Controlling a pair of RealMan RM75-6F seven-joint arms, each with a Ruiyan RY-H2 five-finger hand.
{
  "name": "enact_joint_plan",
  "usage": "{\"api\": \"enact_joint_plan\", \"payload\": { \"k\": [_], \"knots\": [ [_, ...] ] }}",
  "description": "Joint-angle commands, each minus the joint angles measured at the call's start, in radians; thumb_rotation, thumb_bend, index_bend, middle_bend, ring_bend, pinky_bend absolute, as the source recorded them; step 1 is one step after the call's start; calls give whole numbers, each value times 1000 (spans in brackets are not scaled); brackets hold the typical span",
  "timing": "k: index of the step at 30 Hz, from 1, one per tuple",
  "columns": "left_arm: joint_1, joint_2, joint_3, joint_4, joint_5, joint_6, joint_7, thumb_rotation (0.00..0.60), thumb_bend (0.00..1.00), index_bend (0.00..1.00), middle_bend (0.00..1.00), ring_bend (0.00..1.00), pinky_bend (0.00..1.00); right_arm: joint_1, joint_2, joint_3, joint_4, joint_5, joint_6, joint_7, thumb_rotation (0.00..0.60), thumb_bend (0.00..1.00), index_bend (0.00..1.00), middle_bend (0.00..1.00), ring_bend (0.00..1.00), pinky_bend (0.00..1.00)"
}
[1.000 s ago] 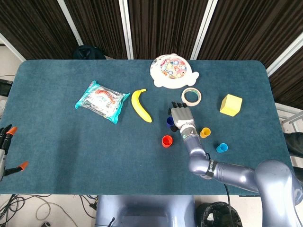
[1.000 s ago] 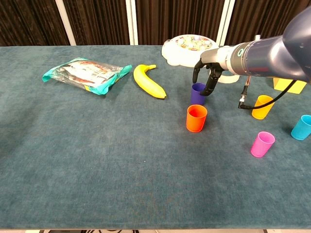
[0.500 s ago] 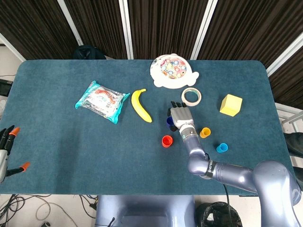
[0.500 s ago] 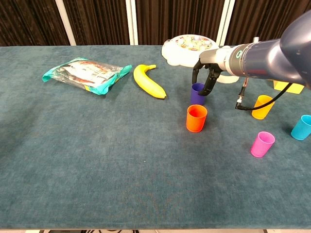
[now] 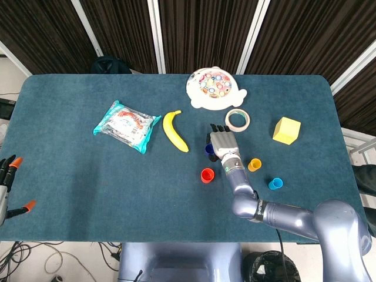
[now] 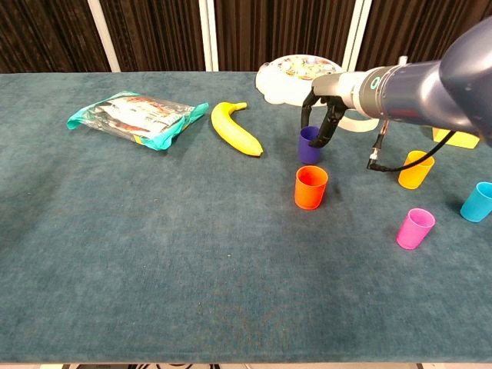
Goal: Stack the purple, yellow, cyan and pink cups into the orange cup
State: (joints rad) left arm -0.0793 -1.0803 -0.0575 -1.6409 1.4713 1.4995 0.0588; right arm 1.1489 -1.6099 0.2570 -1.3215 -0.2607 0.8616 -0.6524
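Chest view shows you your right hand (image 6: 323, 115) gripping the purple cup (image 6: 308, 145) behind the orange cup (image 6: 310, 187); head view adds your left hand (image 5: 7, 187), fingers apart, over the table's (image 5: 70, 194) left edge.

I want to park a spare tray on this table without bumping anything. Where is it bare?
The near stretch in front of the snack bag and orange cup is bare. It is crowded on the right, around the right hand, purple cup, yellow cup and pink cup.

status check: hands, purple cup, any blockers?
Right hand grips purple cup at rim. Left hand open, idle. Orange cup unobstructed.
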Motion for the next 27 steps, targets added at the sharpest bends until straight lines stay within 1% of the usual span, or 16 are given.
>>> {"api": "enact_joint_plan", "payload": {
  "k": [1,5,9,12,13,14,15,19,27],
  "knots": [
    [0,0,-1,3,1,3,0,600,0,0,0,0,39,-9,38,7,-53,-26,11,8,600,408,441,0,0,0],
    [1,1,0,5,4,6,3,600,0,0,0,0,38,-21,117,3,-175,-57,22,-1,600,408,444,0,0,0],
    [2,-1,2,2,8,8,9,600,0,0,0,0,37,-25,219,-21,-328,-80,31,-41,600,408,445,0,0,0],
    [2,-3,4,1,12,8,13,600,0,0,0,0,37,-21,279,-35,-419,-77,40,-67,600,408,445,0,0,0],
    [2,-4,5,0,12,8,14,600,0,0,0,0,37,-20,289,-36,-436,-74,42,-71,600,407,445,0,0,0],
    [2,-5,6,0,14,8,16,600,0,0,0,0,37,-16,320,-34,-484,-62,45,-75,600,407,445,0,0,0],
    [2,-5,7,-1,16,8,17,600,0,0,0,0,37,-15,336,-31,-507,-53,45,-73,600,407,445,0,0,0],
    [3,-5,7,-1,17,11,20,600,0,0,0,0,37,-9,387,-19,-575,-34,42,-51,600,407,445,0,0,0],
    [2,-6,8,-2,17,7,22,600,0,0,0,0,37,-9,423,-28,-628,-39,47,-18,600,408,449,0,0,0]
  ]
}}
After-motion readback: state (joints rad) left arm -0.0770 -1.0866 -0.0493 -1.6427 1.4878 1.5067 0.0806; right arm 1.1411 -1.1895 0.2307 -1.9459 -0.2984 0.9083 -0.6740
